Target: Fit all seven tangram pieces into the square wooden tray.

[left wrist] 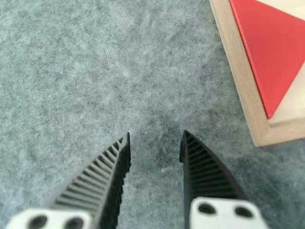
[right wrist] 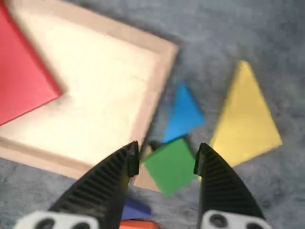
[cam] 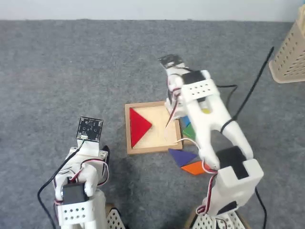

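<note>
Red triangle (cam: pixel 138 125), long edge against tray (cam: pixel 152 148) wall, apex inward

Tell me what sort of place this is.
Likely a robotics lab tabletop: a left arm and right arm stand on a grey felt-like mat, beside a wooden tray holding a red triangle.

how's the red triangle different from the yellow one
The red triangle lies inside the wooden tray, its long edge along one wall; the yellow triangle lies outside it on the grey carpet. The red triangle has no piece next to it; the yellow triangle sits beside the blue piece. Both lie flat.
</note>
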Robot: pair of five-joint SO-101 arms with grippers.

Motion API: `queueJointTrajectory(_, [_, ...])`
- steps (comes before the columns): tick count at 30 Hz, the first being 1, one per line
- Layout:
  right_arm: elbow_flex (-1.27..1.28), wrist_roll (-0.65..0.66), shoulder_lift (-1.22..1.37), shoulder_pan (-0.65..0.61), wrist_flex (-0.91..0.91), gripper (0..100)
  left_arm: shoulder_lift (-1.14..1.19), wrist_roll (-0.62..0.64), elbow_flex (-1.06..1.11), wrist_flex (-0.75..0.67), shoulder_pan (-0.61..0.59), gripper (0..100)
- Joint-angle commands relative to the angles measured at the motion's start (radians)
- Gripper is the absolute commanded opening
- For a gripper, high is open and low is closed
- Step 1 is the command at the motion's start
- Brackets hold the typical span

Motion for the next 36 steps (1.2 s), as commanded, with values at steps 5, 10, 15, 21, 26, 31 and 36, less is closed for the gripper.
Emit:
queueJointTrajectory(5, [-0.106,0.035,-0.068,0.062,0.056,18.4,-0.006,-0.005,-0.012,0.005,0.000,17])
queueJointTrajectory(10, [-0.150,0.037,-0.065,0.185,0.048,22.9,-0.006,-0.005,-0.012,0.005,0.000,17])
queueJointTrajectory(15, [-0.175,0.035,0.012,0.203,0.048,27.5,-0.006,-0.005,-0.012,0.005,0.000,17])
queueJointTrajectory(21, [-0.256,0.101,0.168,0.251,0.054,27.5,-0.006,-0.005,-0.012,0.005,0.000,17])
queueJointTrajectory(26, [-0.255,0.124,0.219,0.283,0.048,27.5,-0.006,-0.005,-0.012,0.005,0.000,17])
queueJointTrajectory(31, [-0.255,0.126,0.292,0.263,0.018,27.5,-0.006,-0.005,-0.012,0.005,0.000,17])
queueJointTrajectory(36, [-0.256,0.126,0.349,0.265,0.012,27.5,-0.006,-0.005,-0.012,0.005,0.000,17])
